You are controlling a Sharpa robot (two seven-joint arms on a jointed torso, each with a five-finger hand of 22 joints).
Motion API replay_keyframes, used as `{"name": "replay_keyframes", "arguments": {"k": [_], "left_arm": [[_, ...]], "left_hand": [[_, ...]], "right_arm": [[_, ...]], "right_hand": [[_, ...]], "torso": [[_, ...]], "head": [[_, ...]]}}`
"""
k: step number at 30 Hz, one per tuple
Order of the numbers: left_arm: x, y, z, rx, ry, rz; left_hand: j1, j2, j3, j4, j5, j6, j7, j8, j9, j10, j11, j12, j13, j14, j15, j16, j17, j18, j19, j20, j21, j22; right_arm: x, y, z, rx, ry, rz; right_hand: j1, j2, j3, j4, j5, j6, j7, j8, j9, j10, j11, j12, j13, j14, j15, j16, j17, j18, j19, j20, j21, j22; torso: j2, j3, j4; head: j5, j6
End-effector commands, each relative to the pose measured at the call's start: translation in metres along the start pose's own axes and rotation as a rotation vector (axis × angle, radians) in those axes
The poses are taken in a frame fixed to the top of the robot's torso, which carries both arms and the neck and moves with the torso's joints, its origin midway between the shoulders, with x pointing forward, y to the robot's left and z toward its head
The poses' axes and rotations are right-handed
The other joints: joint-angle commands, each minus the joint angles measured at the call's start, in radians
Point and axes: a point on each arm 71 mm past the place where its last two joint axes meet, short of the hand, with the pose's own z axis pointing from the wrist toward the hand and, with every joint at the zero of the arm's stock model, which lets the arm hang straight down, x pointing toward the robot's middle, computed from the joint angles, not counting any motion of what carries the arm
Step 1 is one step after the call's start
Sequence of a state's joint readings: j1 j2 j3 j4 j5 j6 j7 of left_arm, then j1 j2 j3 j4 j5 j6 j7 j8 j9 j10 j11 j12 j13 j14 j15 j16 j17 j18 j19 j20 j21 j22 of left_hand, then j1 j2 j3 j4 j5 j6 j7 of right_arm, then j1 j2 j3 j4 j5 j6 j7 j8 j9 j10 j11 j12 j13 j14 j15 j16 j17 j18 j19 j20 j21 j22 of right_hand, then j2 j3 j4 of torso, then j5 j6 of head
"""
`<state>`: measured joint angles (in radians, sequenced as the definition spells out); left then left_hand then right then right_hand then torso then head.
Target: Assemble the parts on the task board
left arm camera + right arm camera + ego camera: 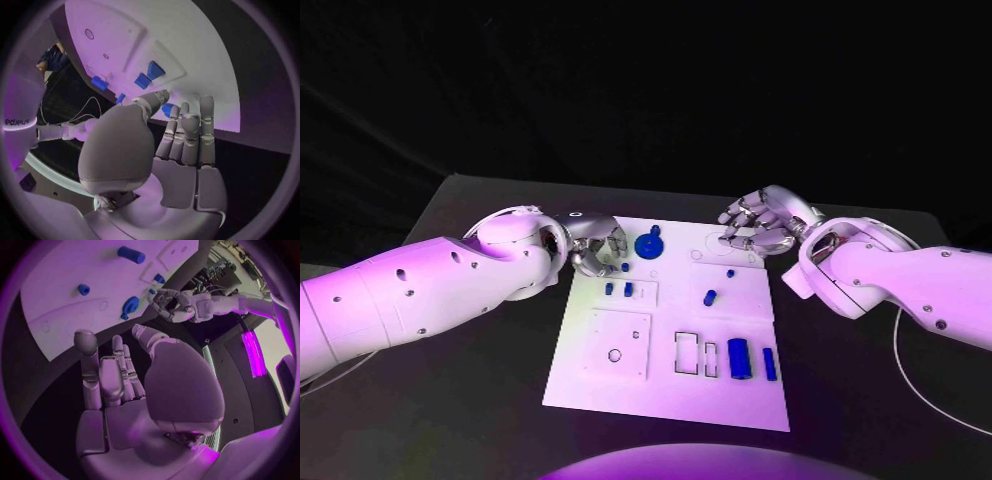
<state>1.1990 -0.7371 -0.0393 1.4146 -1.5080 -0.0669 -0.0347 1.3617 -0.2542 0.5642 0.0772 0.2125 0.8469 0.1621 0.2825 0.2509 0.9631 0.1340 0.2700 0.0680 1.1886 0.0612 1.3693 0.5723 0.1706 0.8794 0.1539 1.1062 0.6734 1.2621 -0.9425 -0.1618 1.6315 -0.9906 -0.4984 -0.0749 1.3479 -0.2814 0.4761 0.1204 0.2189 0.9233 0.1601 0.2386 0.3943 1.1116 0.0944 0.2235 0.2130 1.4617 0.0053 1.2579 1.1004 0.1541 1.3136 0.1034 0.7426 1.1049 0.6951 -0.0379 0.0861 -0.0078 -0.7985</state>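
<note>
The white task board [589, 385] lies mid-table. On it are a blue round knob [649, 243], two small blue pieces [617, 289] side by side, two more small pieces [710, 296] mid-board, and two blue cylinders [738, 358] near the front right. My left hand [593, 246] hovers at the board's far left edge, fingers curled toward the thumb. In the left wrist view a small blue part [167, 108] shows between thumb and fingertips [181, 114]; whether it is pinched or lies on the board behind is unclear. My right hand [759, 225] hangs over the far right corner and holds nothing [119, 375].
The board has a raised square plate [617, 342] with a hole and rectangular slots [689, 352] near its front. Dark table [459, 420] surrounds the board on all sides. A thin cable [903, 370] runs along the right side.
</note>
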Motion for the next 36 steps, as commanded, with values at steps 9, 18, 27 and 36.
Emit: {"name": "replay_keyframes", "arguments": {"k": [9,18,27,36], "left_arm": [[-0.028,0.031,-0.034,0.032,-0.262,-0.683],[-0.036,0.042,-0.054,0.095,-0.373,-1.044],[-0.040,0.043,-0.063,0.152,-0.407,-1.182],[-0.040,0.043,-0.066,0.165,-0.415,-1.209]], "left_hand": [[0.031,0.013,-0.022,0.002,0.003,0.013,0.039,-0.019,-0.014,-0.024,0.012,-0.008,0.002,-0.166,0.007,-0.187,-0.225,0.013,-0.059,0.013,-0.105,-0.058],[0.051,0.041,-0.016,-0.008,0.006,0.034,0.048,-0.021,-0.021,-0.009,0.015,0.022,0.007,-0.203,0.012,-0.325,-0.293,0.014,-0.085,0.019,-0.186,-0.107],[0.058,0.054,-0.008,-0.017,0.006,0.042,0.047,-0.020,-0.021,0.012,0.012,0.036,0.008,-0.195,0.008,-0.339,-0.299,0.014,-0.081,0.014,-0.181,-0.104],[0.060,0.056,-0.006,-0.020,0.006,0.046,0.046,-0.018,-0.021,0.013,0.011,0.037,0.007,-0.194,0.007,-0.342,-0.301,0.014,-0.081,0.013,-0.179,-0.103]], "right_arm": [[0.006,-0.004,-0.003,-0.085,0.139,-0.406],[0.020,-0.007,-0.007,-0.112,0.144,-0.569],[0.035,-0.010,-0.009,-0.118,0.177,-0.604],[0.043,-0.011,-0.007,-0.115,0.189,-0.613]], "right_hand": [[0.017,-0.007,0.024,-0.015,0.002,0.027,-0.006,-0.017,-0.007,0.026,-0.010,-0.019,-0.033,0.042,-0.003,0.073,0.083,-0.032,0.030,-0.003,0.140,0.097],[0.013,-0.009,0.004,-0.029,0.003,0.036,-0.005,-0.028,-0.013,0.003,-0.003,-0.043,-0.059,0.045,0.003,0.102,0.115,-0.043,0.044,0.001,0.210,0.146],[0.018,-0.004,0.011,-0.035,0.004,0.051,-0.005,-0.031,-0.015,0.019,-0.005,-0.041,-0.071,0.053,0.002,0.129,0.145,-0.055,0.071,0.002,0.296,0.198],[0.023,0.004,0.045,-0.036,0.005,0.078,-0.009,-0.032,-0.015,0.046,-0.010,-0.044,-0.088,0.053,-0.001,0.141,0.150,-0.062,0.083,0.000,0.346,0.233]], "torso": [[-0.001,0.0007,0.0012],[0.001,-0.0006,0.0019],[0.001,-0.0019,0.0019],[0.001,-0.0006,0.0018]], "head": [[-0.031,0.011],[-0.046,0.013],[-0.051,0.009],[-0.052,0.007]]}}
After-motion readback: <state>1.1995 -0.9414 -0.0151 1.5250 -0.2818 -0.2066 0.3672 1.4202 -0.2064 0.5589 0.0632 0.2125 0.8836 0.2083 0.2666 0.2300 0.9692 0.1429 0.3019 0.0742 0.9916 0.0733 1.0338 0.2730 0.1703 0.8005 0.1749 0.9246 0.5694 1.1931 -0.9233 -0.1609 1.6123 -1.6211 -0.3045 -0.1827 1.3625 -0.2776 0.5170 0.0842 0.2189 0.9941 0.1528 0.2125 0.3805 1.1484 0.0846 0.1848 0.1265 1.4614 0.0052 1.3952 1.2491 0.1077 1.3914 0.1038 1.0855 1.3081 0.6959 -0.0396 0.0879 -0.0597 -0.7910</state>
